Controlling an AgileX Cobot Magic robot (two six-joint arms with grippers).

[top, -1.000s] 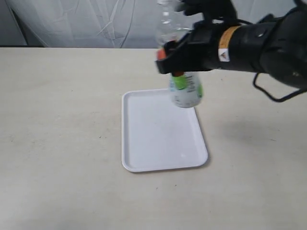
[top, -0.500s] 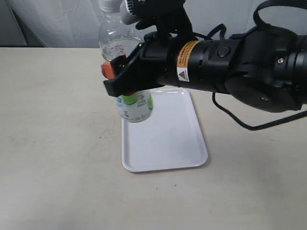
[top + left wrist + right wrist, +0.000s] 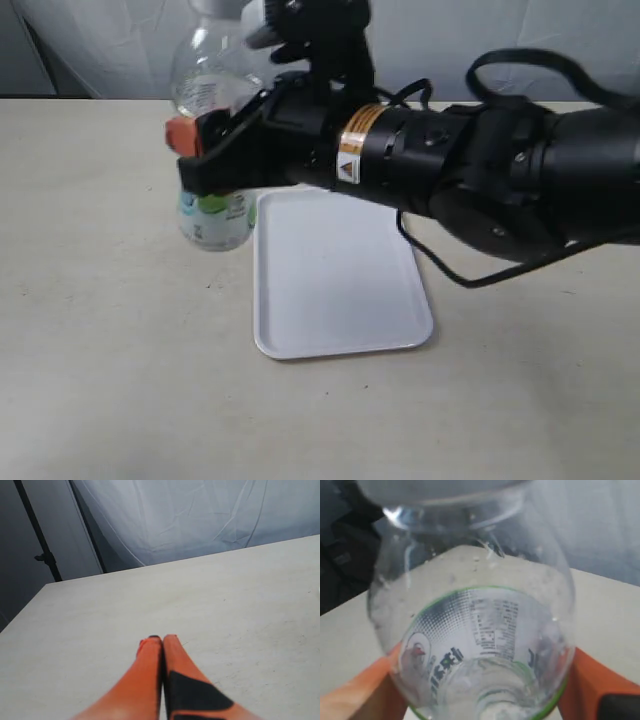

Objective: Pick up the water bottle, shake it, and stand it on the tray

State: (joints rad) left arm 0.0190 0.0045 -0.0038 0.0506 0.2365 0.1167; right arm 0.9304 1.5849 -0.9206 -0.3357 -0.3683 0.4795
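Water bottle (image 3: 214,221): upright and gripped around its middle. It sits at about 10 o'clock from the tray (image 3: 340,290), just off the far-left corner, over bare table (image 3: 100,350).
Change: a second ago we log it at roughly 1 o'clock, over the tray's far-right corner. Half a second ago it is over the far-left corner, and now it is past the rim altogether.
Meaning: we read this sideways sweep as the shake in progress. The standing step is not yet done, and the bottle has to come back toward 4 o'clock before it can go down.
Right gripper (image 3: 205,142): orange fingers clamped on the bottle, one on each side.
Tray: bare and in the same place throughout.
Left gripper (image 3: 162,641): fingers pressed together with nothing held, well above the table.
Exterior view only: shows where the bottle is relative to the tray. Its base clears the table.
Right wrist view only: shows both fingers (image 3: 362,692) against the bottle (image 3: 485,625), and its label print. No tray appears.
Left wrist view only: shows neither the bottle nor the tray.
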